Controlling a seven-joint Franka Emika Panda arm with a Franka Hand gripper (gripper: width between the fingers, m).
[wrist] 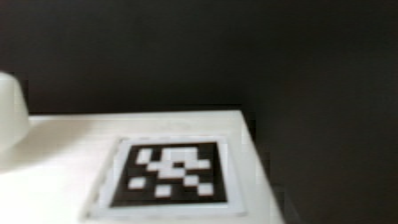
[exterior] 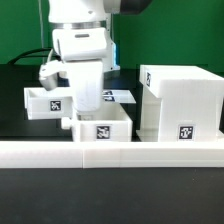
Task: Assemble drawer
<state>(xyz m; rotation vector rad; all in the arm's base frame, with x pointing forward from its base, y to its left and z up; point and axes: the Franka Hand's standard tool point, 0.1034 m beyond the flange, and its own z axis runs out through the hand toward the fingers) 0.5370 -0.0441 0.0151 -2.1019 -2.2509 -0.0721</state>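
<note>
The large white hollow casing (exterior: 180,100) stands at the exterior view's right, with a tag low on its front. One box tray (exterior: 46,102) sits at the left, and a second tray (exterior: 100,125) sits in the middle in front of it, near the casing. My gripper (exterior: 88,103) hangs between the two trays, low over the middle tray's left edge. Its fingers are hidden, so I cannot tell if it is open or shut. The wrist view shows only a white surface with a blurred tag (wrist: 169,172) on the black table; I cannot tell which part it is.
A long low white rail (exterior: 110,153) runs across the front of the table. The marker board (exterior: 122,96) lies flat behind the middle tray. A rounded white shape (wrist: 9,115) sits at the wrist view's edge.
</note>
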